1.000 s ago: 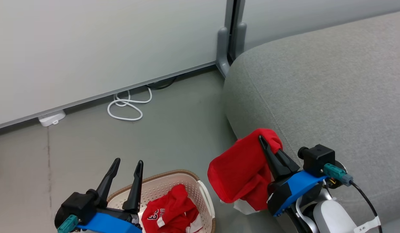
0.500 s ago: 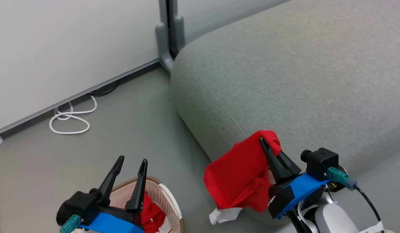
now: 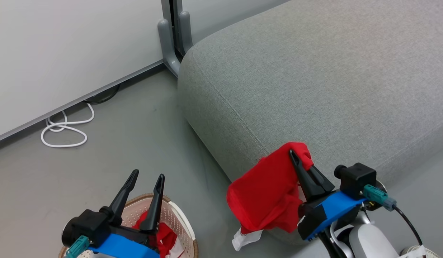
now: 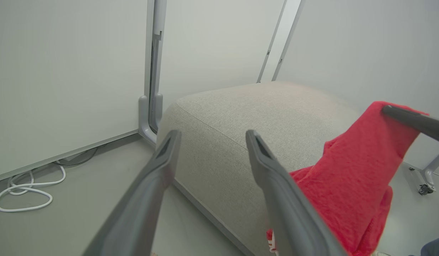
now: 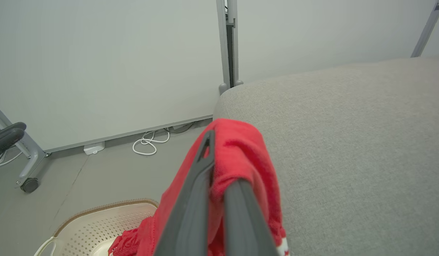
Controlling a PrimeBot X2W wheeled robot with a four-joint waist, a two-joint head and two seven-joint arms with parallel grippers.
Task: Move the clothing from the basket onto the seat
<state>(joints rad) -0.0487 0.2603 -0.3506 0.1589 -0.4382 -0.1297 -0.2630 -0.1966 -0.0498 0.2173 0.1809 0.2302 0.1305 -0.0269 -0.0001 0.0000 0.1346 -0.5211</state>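
My view's swung since 1 s ago: seat [image 3: 314,71] fills more, basket [image 3: 182,218] now low-left. R hand [image 3: 292,154] still pinching red garment [image 3: 264,193]; L hand [image 3: 148,174] spread.

head looks down; both wrists face the seat [image 3: 314,71].

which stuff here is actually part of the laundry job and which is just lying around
Part of the job: red garment clamped in the right gripper, red clothing in the basket, grey seat, open left gripper.

Just lying about: white cable on the floor, grey partition post, stand caster.
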